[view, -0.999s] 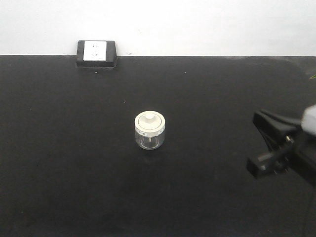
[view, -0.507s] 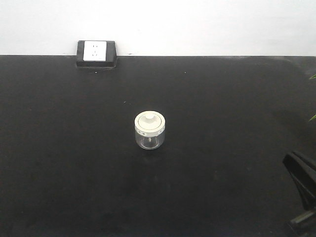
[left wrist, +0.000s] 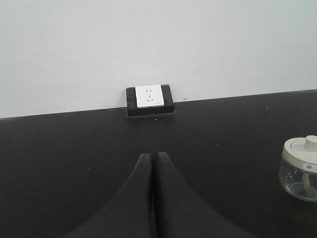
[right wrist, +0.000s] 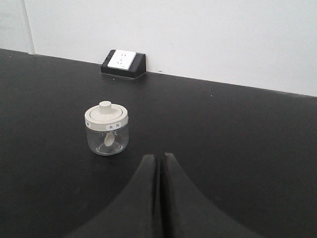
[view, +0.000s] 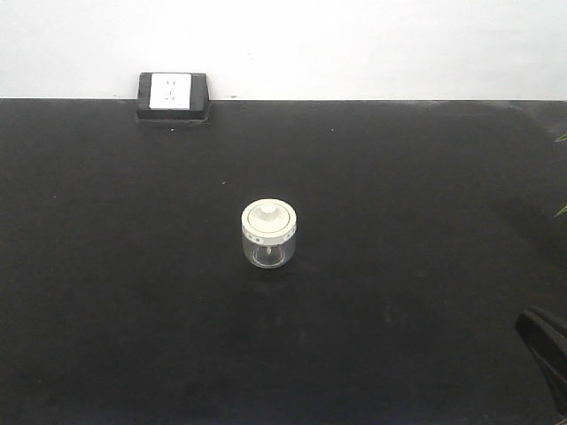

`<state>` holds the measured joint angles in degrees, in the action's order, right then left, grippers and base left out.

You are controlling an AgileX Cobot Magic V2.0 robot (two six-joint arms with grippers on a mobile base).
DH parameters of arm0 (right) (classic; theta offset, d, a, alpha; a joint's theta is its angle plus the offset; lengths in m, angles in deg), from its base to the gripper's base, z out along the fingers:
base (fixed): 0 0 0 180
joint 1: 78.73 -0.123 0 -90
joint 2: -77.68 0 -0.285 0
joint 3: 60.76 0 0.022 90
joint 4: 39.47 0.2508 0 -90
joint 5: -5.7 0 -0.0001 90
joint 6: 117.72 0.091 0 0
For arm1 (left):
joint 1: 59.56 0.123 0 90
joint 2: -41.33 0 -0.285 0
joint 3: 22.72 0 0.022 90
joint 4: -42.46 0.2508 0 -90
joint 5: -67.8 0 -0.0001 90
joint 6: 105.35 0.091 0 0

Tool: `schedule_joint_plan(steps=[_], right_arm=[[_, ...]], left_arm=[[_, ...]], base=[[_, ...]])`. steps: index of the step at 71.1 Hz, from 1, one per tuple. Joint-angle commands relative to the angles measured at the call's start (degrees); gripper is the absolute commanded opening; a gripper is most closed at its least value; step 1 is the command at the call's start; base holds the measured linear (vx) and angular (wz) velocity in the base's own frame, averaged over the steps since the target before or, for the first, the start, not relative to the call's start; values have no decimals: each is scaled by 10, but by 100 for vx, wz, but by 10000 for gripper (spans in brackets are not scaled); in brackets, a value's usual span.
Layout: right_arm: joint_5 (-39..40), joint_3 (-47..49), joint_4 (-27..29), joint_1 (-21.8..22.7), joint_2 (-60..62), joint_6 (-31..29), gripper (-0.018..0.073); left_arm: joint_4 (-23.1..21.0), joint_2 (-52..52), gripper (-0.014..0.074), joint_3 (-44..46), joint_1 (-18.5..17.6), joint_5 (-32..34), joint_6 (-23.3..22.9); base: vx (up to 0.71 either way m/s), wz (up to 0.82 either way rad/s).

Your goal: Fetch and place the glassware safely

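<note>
Since the earlier frames the right arm has drawn back: a second ago its gripper stood well into the front view at the right, half a second ago only a dark part showed low at the right edge, and now just a sliver of it [view: 545,350] is left in the bottom right corner. The jar [view: 268,235] has not shifted; it stands upright with its lid on, alone near the middle of the black table [view: 106,292], well apart from the socket [view: 173,94] at the back wall.

In the left wrist view, the left gripper [left wrist: 152,161] has its fingers pressed together with no gap, holding nothing and touching nothing. The jar [left wrist: 300,168] sits off to its right at the frame edge, so a reach from this side would need a wide swing.

In the right wrist view, the right gripper [right wrist: 159,161] is likewise closed tight and empty, with the jar [right wrist: 106,128] ahead and to its left, and something pale inside the glass.

The risk, as I judge it, lies in the approach: closed fingers driven at the jar would knock it over or push it along the table. Smooth glass could also slip from a shallow grip, and a grip on the lid alone might lift the lid off.
</note>
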<state>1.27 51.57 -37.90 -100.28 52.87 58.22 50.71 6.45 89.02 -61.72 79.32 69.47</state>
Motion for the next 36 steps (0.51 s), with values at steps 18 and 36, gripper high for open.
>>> schedule_joint_plan(steps=[18,36], right_arm=[[38,18,-2,2,-3,-4,-3],[38,18,-2,2,-3,-4,-3]], left_arm=[[-4,-1,-7,15,2,41,-5],[-4,-1,-7,15,2,41,-5]], base=[[0,0],[0,0]])
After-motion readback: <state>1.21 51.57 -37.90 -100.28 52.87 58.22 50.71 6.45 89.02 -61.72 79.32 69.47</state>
